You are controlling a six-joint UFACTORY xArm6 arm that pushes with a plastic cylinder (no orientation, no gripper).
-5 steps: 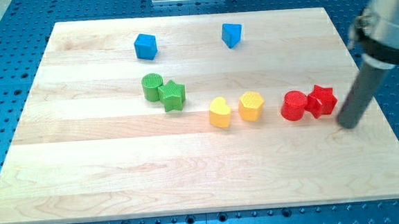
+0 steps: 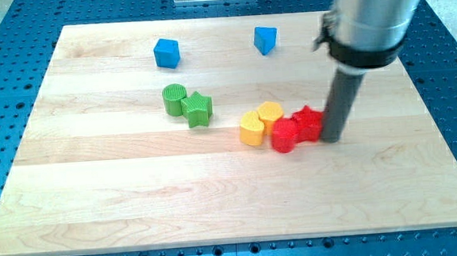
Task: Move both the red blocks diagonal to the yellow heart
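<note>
Red blocks, a round one [image 2: 284, 136] and a star [image 2: 308, 124], are seen touching near the bench's [image 2: 137, 197] middle, with the yellow heart [image 2: 252, 129] just left and my tip [image 2: 332, 137], a plain rod, pressed against the star.

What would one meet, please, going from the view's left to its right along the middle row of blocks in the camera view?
Green cylinder → green star → yellow heart → second yellow block → red cylinder → red star → my tip, right against the red star.
</note>
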